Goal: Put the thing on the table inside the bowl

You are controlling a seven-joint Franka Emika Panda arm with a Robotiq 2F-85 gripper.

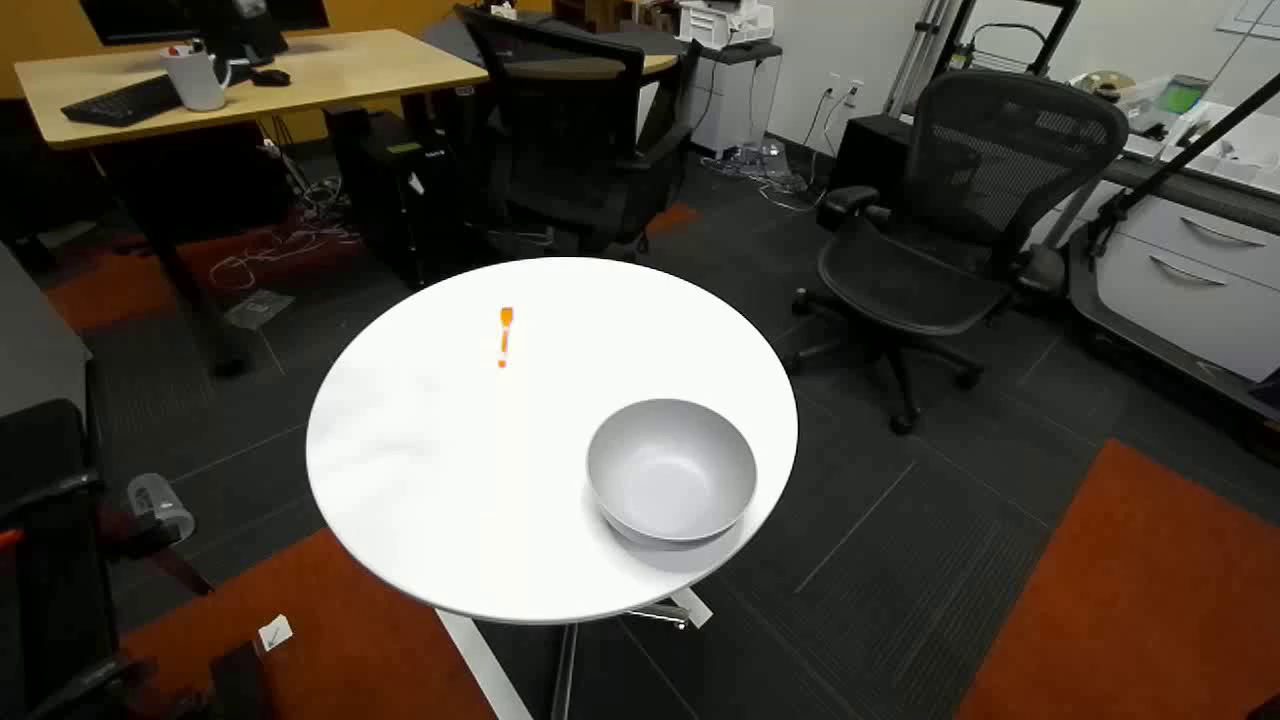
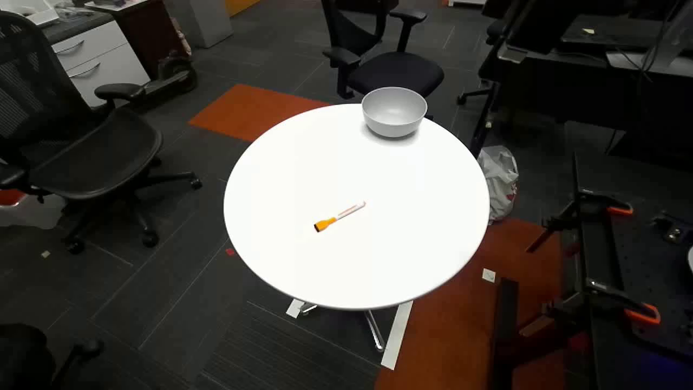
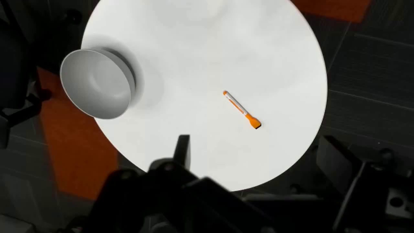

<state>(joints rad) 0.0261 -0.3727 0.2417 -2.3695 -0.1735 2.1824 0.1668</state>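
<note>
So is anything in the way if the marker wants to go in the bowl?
Nothing I can see. In all three views, just white table lies between the marker and the bowl. The bowl's side stands up, though, so the marker will probably need lifting over it.

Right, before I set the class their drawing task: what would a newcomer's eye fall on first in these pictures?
The round white table would likely grab the eye first, near the middle of both exterior views, bright against the dark carpet. On it, the grey bowl stands close to the edge, with the orange-and-white marker lying apart from it. In the wrist view, the open black gripper looms from the bottom.
</note>
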